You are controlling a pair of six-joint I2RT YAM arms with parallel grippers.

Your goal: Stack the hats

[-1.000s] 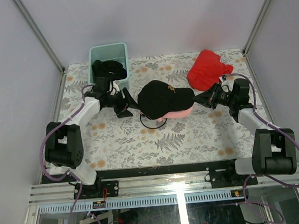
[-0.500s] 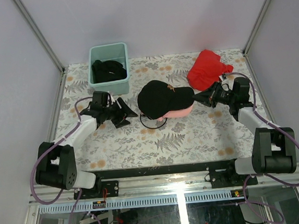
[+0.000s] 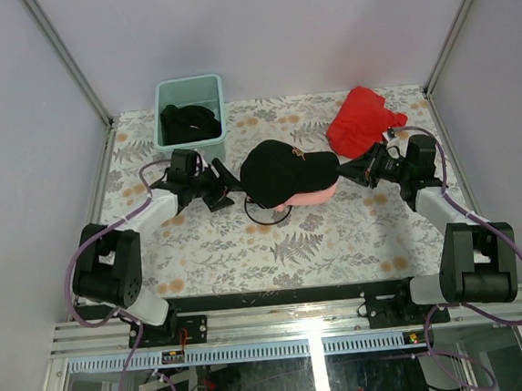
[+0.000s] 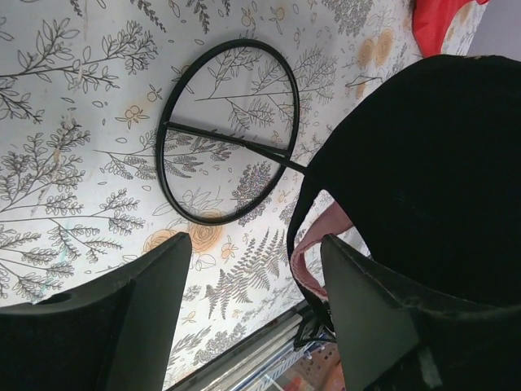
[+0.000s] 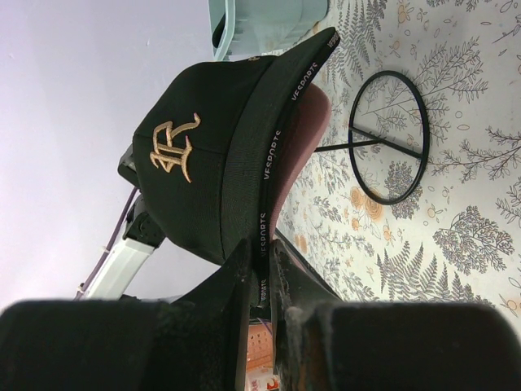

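Observation:
A black cap with a gold logo sits on top of a light pink cap, both on a wire stand with a black ring base. My right gripper is shut on the black cap's brim; the brim edge runs between its fingers. My left gripper stands open just left of the caps. In the left wrist view its jaws are wide apart, one finger beside the black cap's back and the pink cap's edge. Another black hat lies in the tub.
A mint-green tub stands at the back left, close behind my left arm. A bright red cloth lies at the back right, beside my right arm. Grey walls and metal posts ring the floral tabletop.
My left gripper drew back left from the caps, then came back up to their rear side, still open. The right gripper and both caps have stayed put.

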